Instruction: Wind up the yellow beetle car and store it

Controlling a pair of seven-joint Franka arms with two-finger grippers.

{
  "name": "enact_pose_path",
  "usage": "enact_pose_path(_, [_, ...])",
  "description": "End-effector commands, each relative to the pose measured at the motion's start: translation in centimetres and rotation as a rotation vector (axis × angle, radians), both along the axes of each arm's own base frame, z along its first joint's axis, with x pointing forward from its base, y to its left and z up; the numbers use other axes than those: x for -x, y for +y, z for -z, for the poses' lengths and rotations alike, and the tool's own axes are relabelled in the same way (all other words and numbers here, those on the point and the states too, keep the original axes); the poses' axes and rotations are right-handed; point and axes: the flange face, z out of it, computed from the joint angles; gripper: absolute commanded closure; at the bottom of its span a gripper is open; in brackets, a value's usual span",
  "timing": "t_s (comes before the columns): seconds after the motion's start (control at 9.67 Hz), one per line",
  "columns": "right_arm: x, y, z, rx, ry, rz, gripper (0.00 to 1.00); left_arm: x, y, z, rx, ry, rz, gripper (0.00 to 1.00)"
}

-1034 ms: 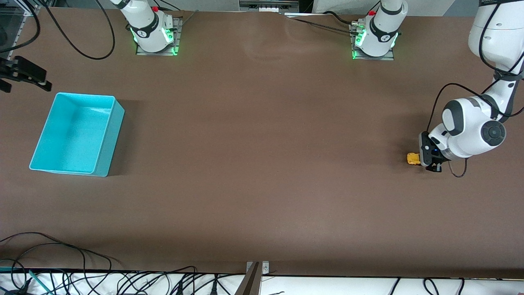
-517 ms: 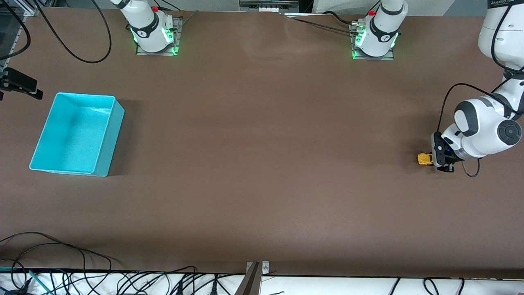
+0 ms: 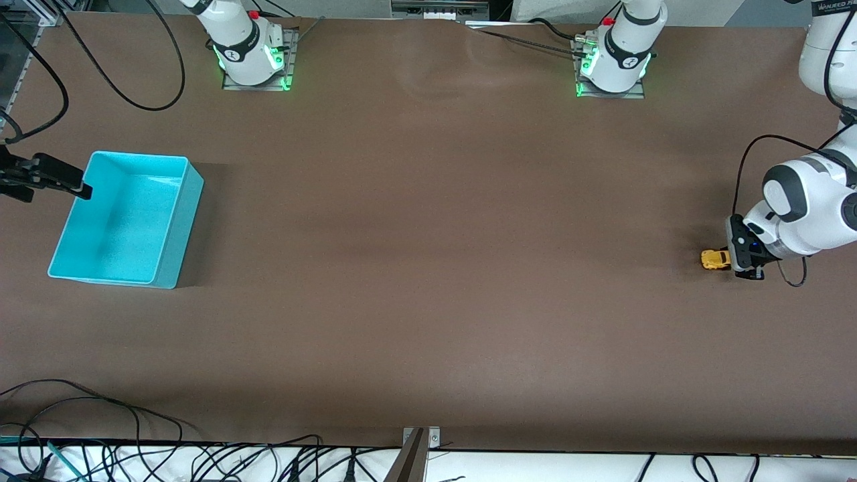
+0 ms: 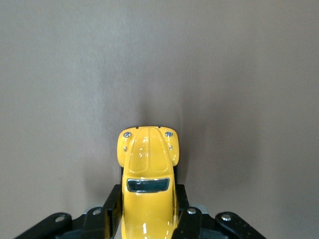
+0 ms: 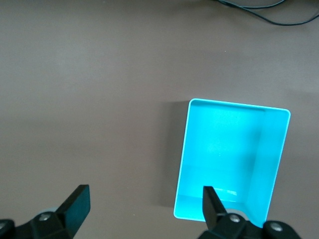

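Note:
The yellow beetle car [image 3: 714,259] is tiny, with dark windows, and sits low on the brown table at the left arm's end. My left gripper [image 3: 731,258] is shut on its rear sides. In the left wrist view the car [image 4: 148,159] points away from the black fingers [image 4: 110,210] that clamp it, with my left gripper [image 4: 148,216] around its back half. My right gripper [image 3: 59,189] is open and empty, hovering over the turquoise bin's [image 3: 179,224] outer edge at the right arm's end. In the right wrist view, my right gripper [image 5: 144,206] has wide-spread fingers [image 5: 77,204] above the bin [image 5: 182,164].
The turquoise bin is empty. Both arm bases [image 3: 251,60] [image 3: 612,67] stand along the table's back edge. Cables [image 3: 100,415] lie along the front edge nearest the camera. Open table top is beside the left gripper.
My left gripper has dragged the yellow car along the table toward the left arm's end. My right gripper has swung in closer to the turquoise bin's edge.

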Motion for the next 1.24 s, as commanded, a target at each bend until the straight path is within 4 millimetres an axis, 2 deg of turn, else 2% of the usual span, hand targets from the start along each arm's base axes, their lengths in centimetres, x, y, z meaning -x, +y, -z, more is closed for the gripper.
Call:
enact_pose_path(0.0, [0.4,0.9,0.5,-0.01,0.006,-0.012,0.0,1.2,2.8,2.4,0.016,0.058,0.03,0.86])
enact_pose_path(0.21, [0.6,0.8,1.9,-0.009,0.035,-0.011,0.0,1.3,4.7,3.2,0.024,0.067,0.049,0.86])
enact_pose_path(0.62, [0.4,0.9,1.9,-0.01,0.023,-0.013,0.0,2.5,7.2,3.0,0.025,0.061,0.004,0.86])
enact_pose_path(0.93, [0.3,1.0,1.8,-0.01,0.02,-0.014,0.0,2.5,7.3,3.0,0.025,0.061,0.003,0.83])
enact_pose_path(1.03, [0.3,0.9,1.8,-0.01,0.02,-0.013,0.0,2.6,7.2,2.9,0.034,0.074,-0.001,0.78])
enact_pose_path(1.14, [0.3,0.9,1.8,-0.01,0.02,-0.013,0.0,1.7,6.0,2.0,0.055,0.09,0.016,0.01])
